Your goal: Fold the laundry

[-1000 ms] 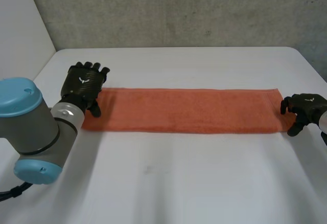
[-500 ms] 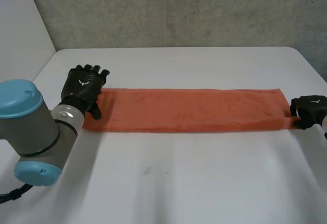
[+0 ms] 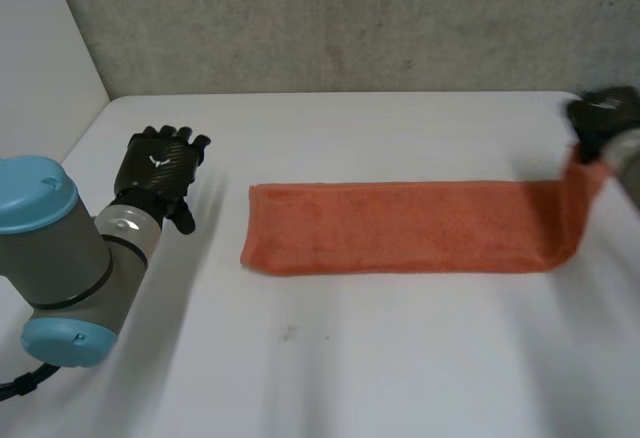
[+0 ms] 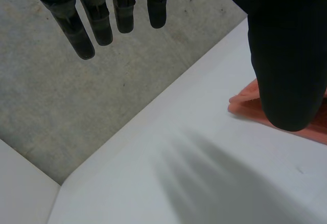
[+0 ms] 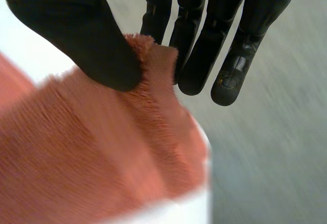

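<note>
The right hand (image 3: 601, 116) pinched one end of the long orange terry towel (image 3: 400, 228) between thumb and fingers, holding it off the white table (image 3: 350, 358) — the left hand (image 3: 160, 163), fingers straight, grasped nothing.

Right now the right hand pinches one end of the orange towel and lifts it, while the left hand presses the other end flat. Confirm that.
Wrong on the left hand: the head view shows it open, off the towel, with bare table between them. The right hand does pinch one end, lifted.

Lab: white table (image 3: 350, 358), concrete wall (image 3: 350, 18)
</note>
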